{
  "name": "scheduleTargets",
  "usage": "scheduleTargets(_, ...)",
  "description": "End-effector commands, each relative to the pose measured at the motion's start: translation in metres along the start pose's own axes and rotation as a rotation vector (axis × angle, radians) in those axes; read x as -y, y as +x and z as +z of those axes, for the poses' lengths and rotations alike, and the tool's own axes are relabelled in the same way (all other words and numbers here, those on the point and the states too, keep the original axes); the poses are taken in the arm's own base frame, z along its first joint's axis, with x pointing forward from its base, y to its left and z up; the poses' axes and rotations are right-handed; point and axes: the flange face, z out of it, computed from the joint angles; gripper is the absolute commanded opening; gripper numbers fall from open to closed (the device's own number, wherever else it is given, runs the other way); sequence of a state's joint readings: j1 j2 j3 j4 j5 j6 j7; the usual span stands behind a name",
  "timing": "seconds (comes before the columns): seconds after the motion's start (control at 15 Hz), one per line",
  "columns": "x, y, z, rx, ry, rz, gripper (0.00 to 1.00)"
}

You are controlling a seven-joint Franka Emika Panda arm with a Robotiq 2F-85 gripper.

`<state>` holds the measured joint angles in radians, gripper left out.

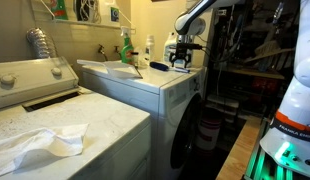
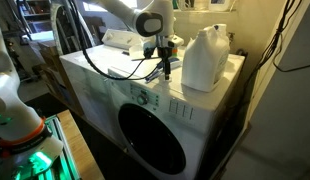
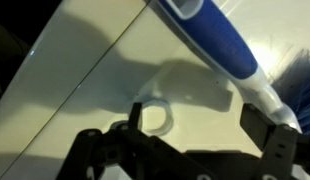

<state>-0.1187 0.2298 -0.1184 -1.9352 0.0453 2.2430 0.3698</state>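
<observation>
The black two-finger gripper (image 3: 175, 140) hangs with its jaws spread wide and nothing between them, just above the top of the white front-loading washing machine (image 2: 90, 90). Right under it lies a small white ring-shaped piece (image 3: 153, 118). Just beyond lies the blue-and-white plastic scrubbing brush (image 3: 220, 50), flat on the top. I judge this an approach: a pinch would call for centring over the handle, then lowering. Farther back stands a white plastic jug (image 2: 205, 58)

You see a blue-and-white brush handle (image 3: 220, 45), a black gripper (image 3: 195, 122), a white jug (image 2: 205, 58) and a plain white washer (image 2: 100, 95).
</observation>
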Motion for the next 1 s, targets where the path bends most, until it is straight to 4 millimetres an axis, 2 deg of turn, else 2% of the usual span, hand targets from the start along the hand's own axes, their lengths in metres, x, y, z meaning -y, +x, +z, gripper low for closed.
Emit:
scheduleTargets(0.0, 0.0, 0.004, -0.001, 0.007, -0.013, 0.013, 1.0)
scheduleTargets(0.4, 0.003, 0.01, -0.004, -0.006, -0.008, -0.001, 1.0)
scheduleTargets(0.93, -0.001, 0.012, 0.01, 0.009, -0.035, 0.001, 1.0)
